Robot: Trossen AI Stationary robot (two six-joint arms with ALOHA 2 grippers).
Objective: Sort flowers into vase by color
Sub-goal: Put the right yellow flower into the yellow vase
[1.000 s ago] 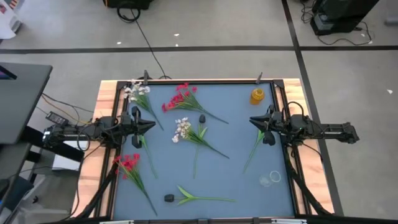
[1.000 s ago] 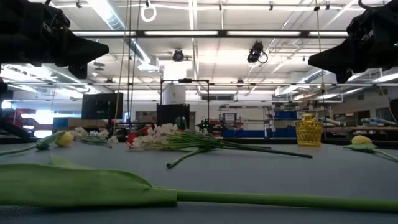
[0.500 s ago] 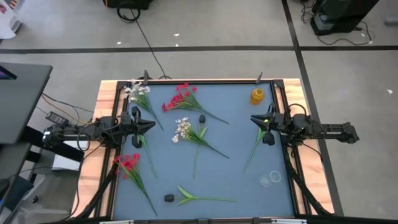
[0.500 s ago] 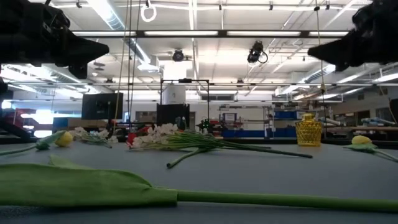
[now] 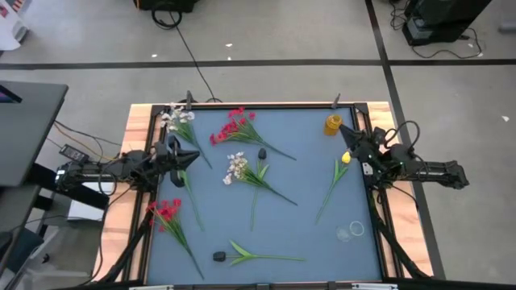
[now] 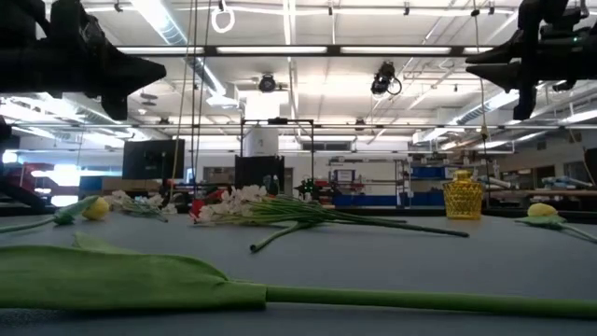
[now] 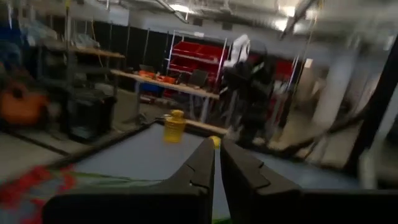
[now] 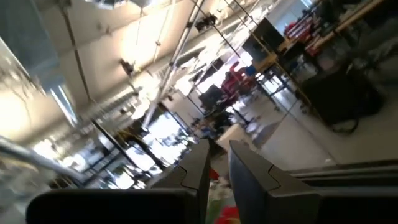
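Note:
Flowers lie flat on the blue mat (image 5: 306, 173). White sprays (image 5: 177, 118) (image 5: 236, 167), red clusters (image 5: 234, 127) (image 5: 165, 211) and dark-headed buds (image 5: 262, 153) (image 5: 219, 256) are spread over its left and middle. A yellow tulip (image 5: 345, 158) lies at the right, and another tulip's stem (image 5: 187, 189) shows beside my left gripper. My left gripper (image 5: 195, 156) hovers shut above the mat's left side. My right gripper (image 5: 342, 127) hovers partly open, raised, close to the yellow vase (image 5: 334, 123).
The yellow vase (image 6: 463, 196) stands upright at the far right corner. A clear glass vase (image 5: 351, 231) lies near the right near edge. A wooden frame (image 5: 135, 161) borders the mat. Bare mat shows at the middle right between the flowers.
My right gripper has risen, swung toward the far edge and the yellow vase, and tipped upward. The yellow tulip head it stood over now shows. My left gripper has kept almost still, and no flower has moved.

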